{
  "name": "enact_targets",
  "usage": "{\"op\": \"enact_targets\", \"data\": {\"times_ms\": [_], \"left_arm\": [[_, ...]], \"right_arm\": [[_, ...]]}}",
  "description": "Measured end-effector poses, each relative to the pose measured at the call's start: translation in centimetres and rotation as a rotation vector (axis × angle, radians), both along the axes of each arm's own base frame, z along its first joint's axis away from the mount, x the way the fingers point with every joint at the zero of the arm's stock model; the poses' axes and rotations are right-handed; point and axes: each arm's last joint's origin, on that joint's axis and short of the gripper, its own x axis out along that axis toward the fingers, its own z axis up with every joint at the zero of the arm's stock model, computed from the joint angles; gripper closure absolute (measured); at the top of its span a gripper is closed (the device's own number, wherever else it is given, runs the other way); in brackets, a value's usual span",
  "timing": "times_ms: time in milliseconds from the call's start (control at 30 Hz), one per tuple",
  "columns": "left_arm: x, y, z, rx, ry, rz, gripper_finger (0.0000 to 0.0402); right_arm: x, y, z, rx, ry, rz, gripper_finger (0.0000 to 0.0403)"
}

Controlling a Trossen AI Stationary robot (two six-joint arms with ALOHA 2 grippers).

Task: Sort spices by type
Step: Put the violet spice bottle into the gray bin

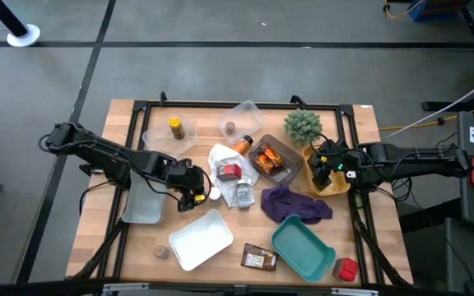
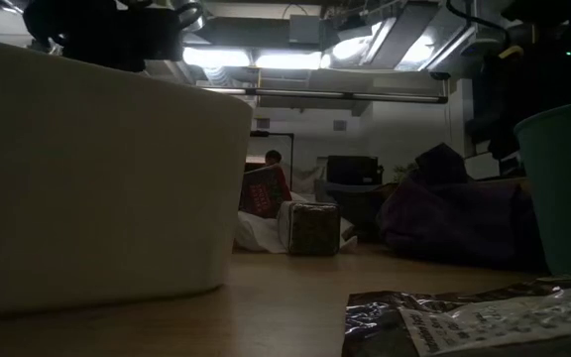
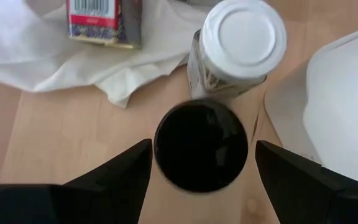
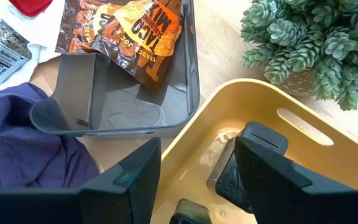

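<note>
**Lining up on the black-lidded jar**

We are taking the white cloth as our landmark. Well to its right, our right gripper is hanging over the yellow tray, fingers parted around nothing. At the cloth's lower left corner, our left gripper is straddling the black-lidded jar, fingers spread wide, with the white-capped jar just beyond. We should be closing squarely, keeping clear of that neighbour.

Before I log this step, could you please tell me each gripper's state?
Left gripper: open around the black-lidded jar, not gripping.
Right gripper: open over the yellow tray, holding nothing.
</note>
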Motion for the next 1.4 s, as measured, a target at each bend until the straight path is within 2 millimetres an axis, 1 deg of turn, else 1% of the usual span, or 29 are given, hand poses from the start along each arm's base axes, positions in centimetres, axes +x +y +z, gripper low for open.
{"op": "enact_targets", "data": {"times_ms": [333, 533, 633, 800, 967, 1067, 1300, 1400], "left_arm": [[1.0, -0.2, -1.6, 0.016, 0.053, -0.007, 0.0133], [1.8, -0.3, -2.7, 0.02, 0.064, 0.031, 0.0136], [1.8, -0.3, -2.8, 0.022, 0.069, 0.039, 0.0155], [1.7, -0.2, -2.6, 0.012, 0.064, 0.061, 0.0207], [1.6, -0.2, -2.6, 0.007, 0.077, 0.074, 0.0207], [1.2, -0.1, -2.1, 0.013, 0.125, 0.084, 0.0207], [0.6, 0.0, 1.0, 0.004, 0.181, 0.136, 0.0201], [-0.1, 0.1, 2.5, 0.005, 0.193, 0.142, 0.0201]], "right_arm": [[0.0, 0.0, 0.0, 0.0, 0.0, 0.0, 0.0198], [0.0, 0.0, 0.0, 0.0, 0.0, 0.0, 0.0198], [0.0, 0.0, 0.0, 0.0, 0.0, 0.0, 0.0198], [0.0, 0.0, 0.0, 0.0, -0.001, 0.0, 0.0198], [0.0, 0.0, 0.0, 0.0, 0.0, 0.0, 0.0198], [0.0, 0.0, 0.0, 0.0, 0.0, 0.0, 0.0198], [0.0, 0.0, 0.0, 0.0, 0.0, 0.0, 0.0198], [0.0, 0.0, 0.0, 0.0, 0.0, 0.0, 0.0198]]}}
